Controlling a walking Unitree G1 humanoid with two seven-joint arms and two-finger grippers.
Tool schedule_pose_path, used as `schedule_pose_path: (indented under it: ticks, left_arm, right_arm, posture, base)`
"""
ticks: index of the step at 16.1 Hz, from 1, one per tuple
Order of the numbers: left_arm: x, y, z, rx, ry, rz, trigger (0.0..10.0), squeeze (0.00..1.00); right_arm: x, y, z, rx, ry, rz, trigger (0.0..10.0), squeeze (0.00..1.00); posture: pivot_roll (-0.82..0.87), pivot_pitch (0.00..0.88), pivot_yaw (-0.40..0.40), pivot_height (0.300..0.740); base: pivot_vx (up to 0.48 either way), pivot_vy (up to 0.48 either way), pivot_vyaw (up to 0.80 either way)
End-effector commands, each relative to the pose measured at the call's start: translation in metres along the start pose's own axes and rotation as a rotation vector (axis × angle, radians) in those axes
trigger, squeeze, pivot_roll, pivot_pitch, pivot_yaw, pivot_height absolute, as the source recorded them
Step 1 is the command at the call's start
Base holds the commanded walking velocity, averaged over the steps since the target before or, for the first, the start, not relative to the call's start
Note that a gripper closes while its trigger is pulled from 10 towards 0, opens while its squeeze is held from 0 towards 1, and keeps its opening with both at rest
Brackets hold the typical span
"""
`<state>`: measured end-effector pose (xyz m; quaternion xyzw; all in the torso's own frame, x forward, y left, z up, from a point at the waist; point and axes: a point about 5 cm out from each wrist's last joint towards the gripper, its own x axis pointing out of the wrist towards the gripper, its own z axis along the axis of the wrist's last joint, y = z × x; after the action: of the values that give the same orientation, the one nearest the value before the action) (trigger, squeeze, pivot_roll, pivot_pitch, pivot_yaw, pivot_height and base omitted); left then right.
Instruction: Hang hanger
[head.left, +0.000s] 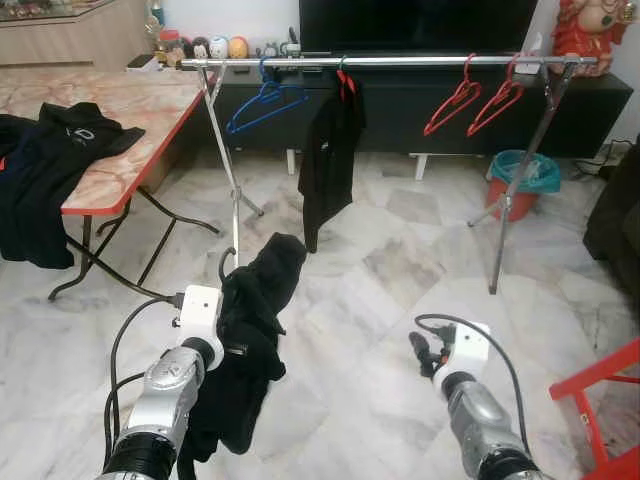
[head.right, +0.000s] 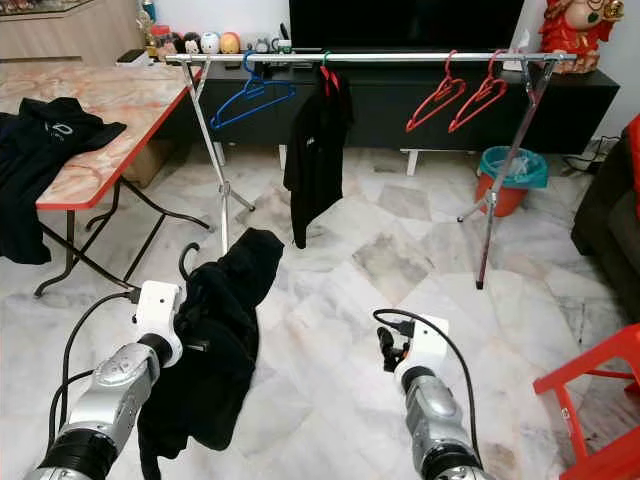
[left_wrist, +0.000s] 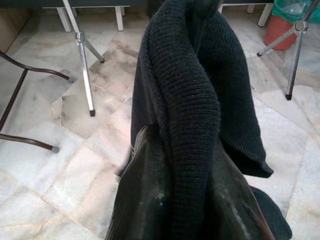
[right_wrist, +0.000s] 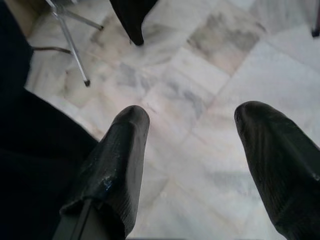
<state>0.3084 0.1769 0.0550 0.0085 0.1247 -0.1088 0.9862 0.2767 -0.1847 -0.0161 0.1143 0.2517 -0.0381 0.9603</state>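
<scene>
**At the clothes rail: left gripper holding a black knit garment, right gripper empty**

Left eye view: Ahead of the robot, a silver clothes rail (head.left: 400, 61) stands on a marble floor (head.left: 380, 300). On it hang a blue hanger (head.left: 262, 104), a black garment on a green hanger (head.left: 330, 160), and two bare red hangers (head.left: 478, 100). The left gripper (head.left: 232, 300) is raised in the lower left and carries a black knit sweater (head.left: 245, 350), which drapes down beside the arm. A dark hook (head.left: 224, 262) protrudes just above the sweater's upper edge. The right gripper (head.left: 424, 352) is held low on the right, above bare floor. A marble-topped folding table (head.left: 120, 150) with a red edge stands to the left, with dark clothing (head.left: 50, 160) lying on it. A teal-lined red bin (head.left: 522, 180) stands near the rail's right leg.

Right eye view: A red chair frame (head.right: 590, 400) occupies the lower right corner.

Left wrist view: Both fingers (left_wrist: 145, 200) are closed against the bunched sweater, which fills the gap between them. A hanger lies inside the fabric.

Right wrist view: The two fingers (right_wrist: 117, 175) stand wide apart with nothing between them; floor tiles are below.
</scene>
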Motion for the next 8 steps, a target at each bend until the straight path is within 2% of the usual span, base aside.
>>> schedule_pose_path:
  ticks: [1, 3, 5, 8]
  left_arm:
    - [0.0044, -0.0009, 0.0105, 0.002, -0.048, 0.000, 10.0, 0.00]
    - [0.0047, -0.0005, 0.0123, 0.001, -0.057, 0.005, 10.0, 0.00]
    - [0.0052, -0.0008, 0.0144, 0.005, -0.065, 0.003, 10.0, 0.00]
    - [0.0061, -0.0023, 0.0144, 0.018, -0.062, -0.003, 10.0, 0.00]
  right_arm:
    - [-0.0002, 0.0001, -0.0028, 0.007, 0.010, -0.023, 10.0, 0.00]
    - [-0.0004, 0.0006, -0.0034, 0.020, 0.007, -0.027, 10.0, 0.00]
    - [-0.0006, 0.0013, -0.0055, 0.066, 0.015, -0.033, 10.0, 0.00]
    - [-0.0005, 0.0019, -0.0059, 0.075, 0.016, -0.034, 10.0, 0.00]
  posture:
    - [-0.05, 0.000, -0.002, 0.719]
    - [-0.05, 0.000, -0.002, 0.719]
    - [-0.06, 0.000, -0.002, 0.719]
    - [-0.06, 0.000, -0.001, 0.719]
  base:
    - [0.000, 0.000, 0.00]
    - [0.135, 0.000, 0.00]
    - [0.379, 0.000, -0.72]
    - [0.398, 0.000, -0.80]
